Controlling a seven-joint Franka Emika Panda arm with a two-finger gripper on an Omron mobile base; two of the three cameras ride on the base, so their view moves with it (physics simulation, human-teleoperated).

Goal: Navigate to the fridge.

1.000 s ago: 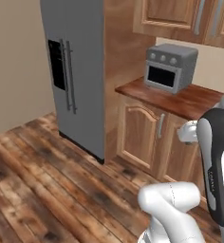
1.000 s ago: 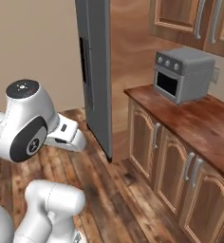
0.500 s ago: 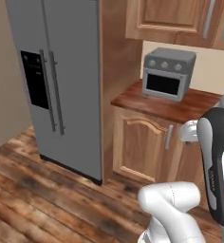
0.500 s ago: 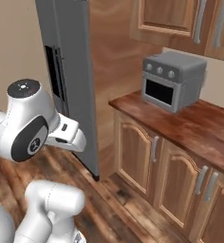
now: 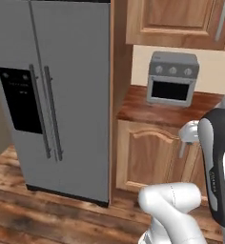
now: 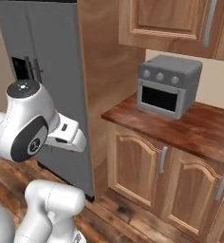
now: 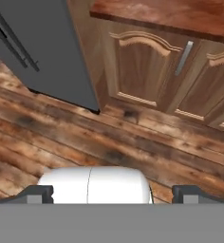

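Left base view: tall grey two-door fridge (image 5: 62, 100) near; approach squarely, end effector (image 7: 111, 192) released, empty.

Worn wooden plank flooring (image 7: 133, 137) is running beneath arched wooden base cabinets (image 6: 152, 163), a reddish-brown countertop (image 6: 199, 128) and upper cabinets (image 5: 176, 21), against a beige wall (image 5: 214, 78).
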